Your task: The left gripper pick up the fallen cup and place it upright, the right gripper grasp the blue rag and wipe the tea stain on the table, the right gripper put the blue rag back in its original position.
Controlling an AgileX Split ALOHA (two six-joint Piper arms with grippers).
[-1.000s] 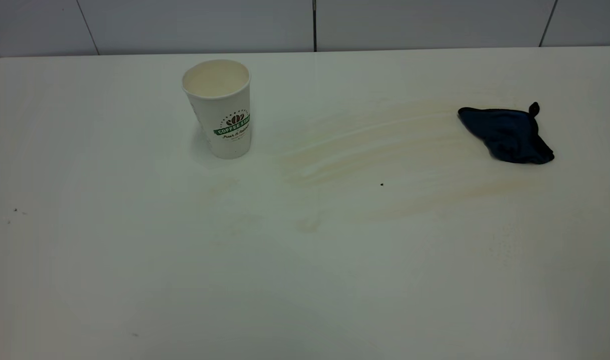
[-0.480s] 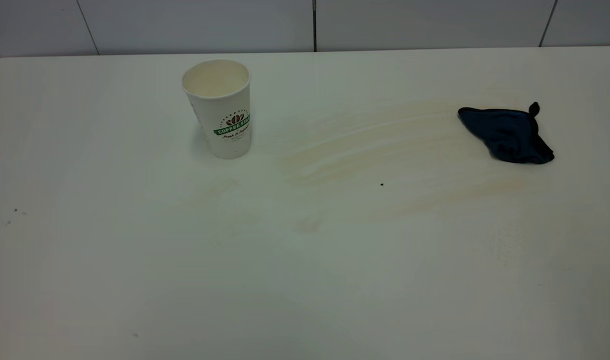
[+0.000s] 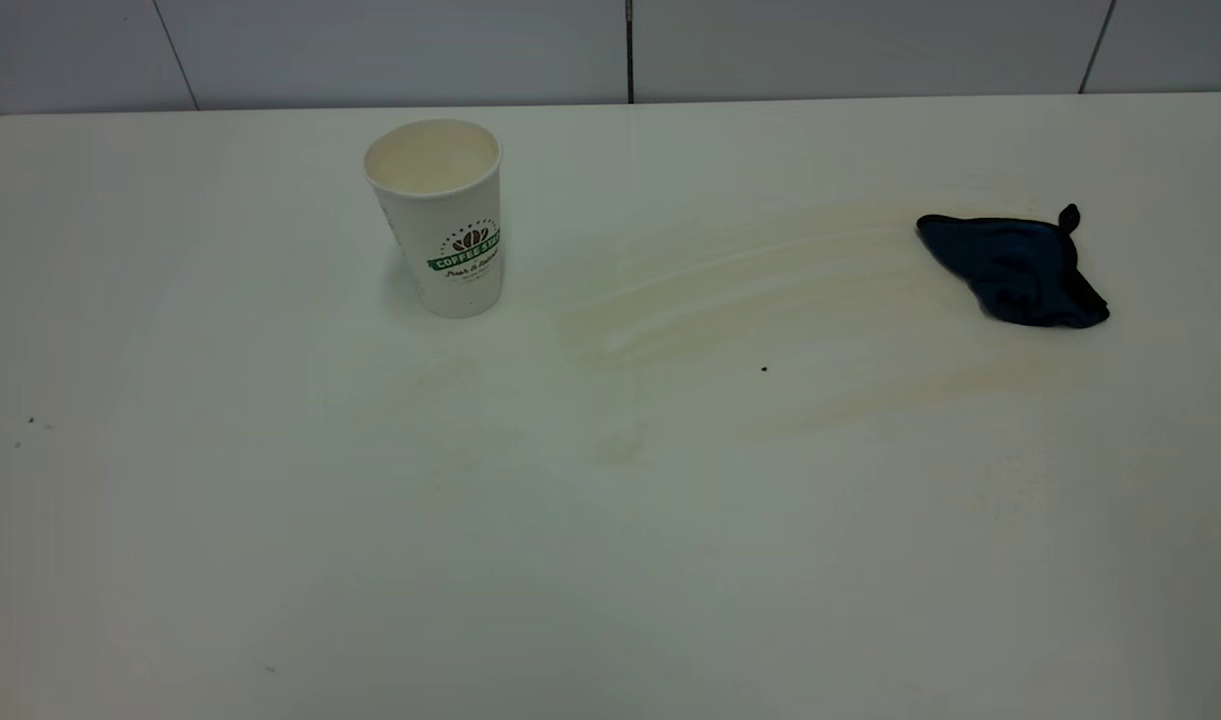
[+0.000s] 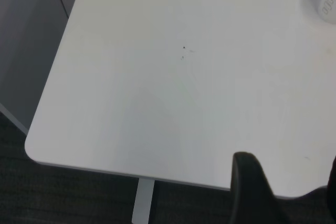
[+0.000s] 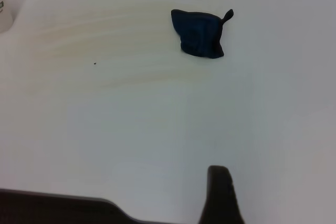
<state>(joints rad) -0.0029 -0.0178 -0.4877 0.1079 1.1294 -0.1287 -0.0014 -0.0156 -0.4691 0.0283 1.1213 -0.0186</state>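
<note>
The white paper cup with its green logo stands upright at the back left of the table. Pale tan streaks of the tea stain run from beside the cup towards the blue rag, which lies crumpled at the back right. Neither arm shows in the exterior view. My left gripper hangs open over the table's corner, far from the cup, with nothing between its fingers. Only a dark part of my right gripper shows, well back from the rag and the stain.
A tiny black speck lies among the streaks. A grey tiled wall rises behind the table's far edge. The table's rounded corner and a leg lie below my left gripper.
</note>
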